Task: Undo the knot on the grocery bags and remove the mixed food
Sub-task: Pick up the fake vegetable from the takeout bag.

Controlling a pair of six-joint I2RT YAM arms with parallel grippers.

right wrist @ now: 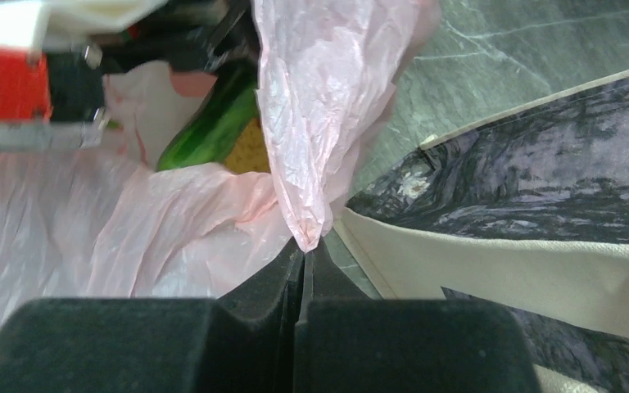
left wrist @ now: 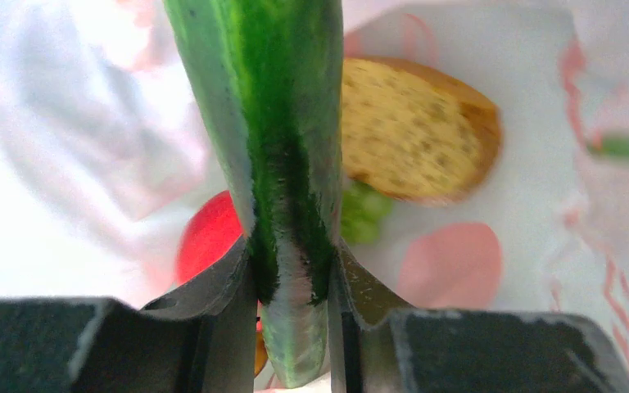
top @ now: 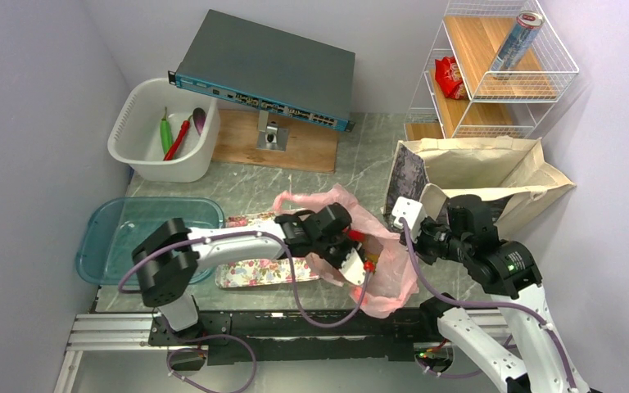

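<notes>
The long green vegetable [left wrist: 270, 98] is clamped near one end by the left gripper [left wrist: 293, 278], in the middle of the left wrist view. It is held inside the opened pink bag [top: 389, 278], which lies at the lower centre of the overhead view. A fold of that bag's rim is pinched in the fully closed right gripper [right wrist: 305, 260], at the bottom centre of the right wrist view. No knot can be made out.

Because the vegetable is gripped by one end only and its skin looks smooth, it may pivot or slide out when lifted. The thin film could be snagged and dragged up with it, so that the bread slice [left wrist: 414, 131], the red apple [left wrist: 209, 237] and the grapes [left wrist: 364, 214] below are tipped out. If the pinched fold is pulled too hard, the film may be torn. If it is let slip, the mouth may collapse over the food.
</notes>
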